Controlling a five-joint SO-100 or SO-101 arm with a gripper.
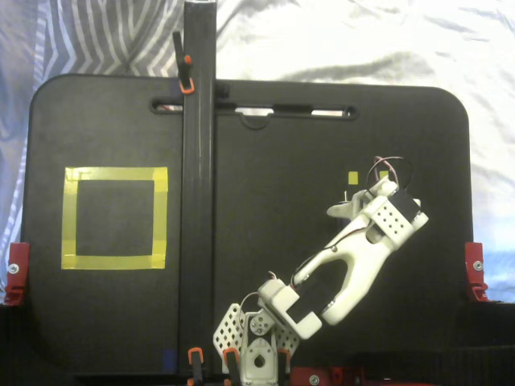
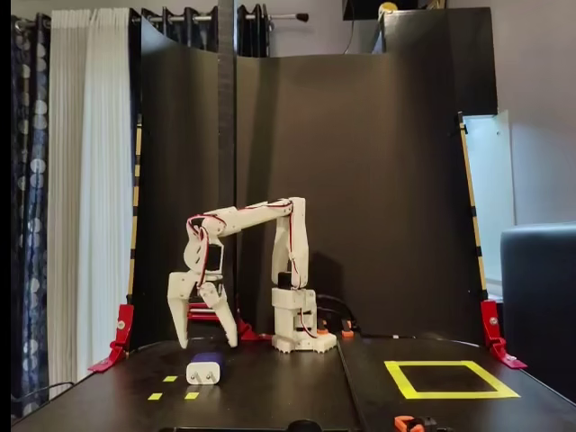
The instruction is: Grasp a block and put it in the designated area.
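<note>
The block [image 2: 204, 368], a small dark blue cuboid with a pale front face, lies on the black board at the left of a fixed view. My gripper [image 2: 206, 340] hangs just above it, open, with one finger on each side and not touching it. In the fixed view from above, the gripper [image 1: 360, 203] is at the right of the board and the dark block cannot be made out beneath it. The designated area [image 1: 115, 174], a large yellow tape square, is at the far left there and empty. It shows at the right in the front view [image 2: 450, 394].
Tiny yellow tape squares [image 2: 170, 379] lie around the block, two of them visible from above [image 1: 352, 178]. A flat black bar crosses the board between gripper and area. Red clamps [image 1: 475, 269] hold the board edges. The arm's base [image 2: 297, 328] stands at the board's edge.
</note>
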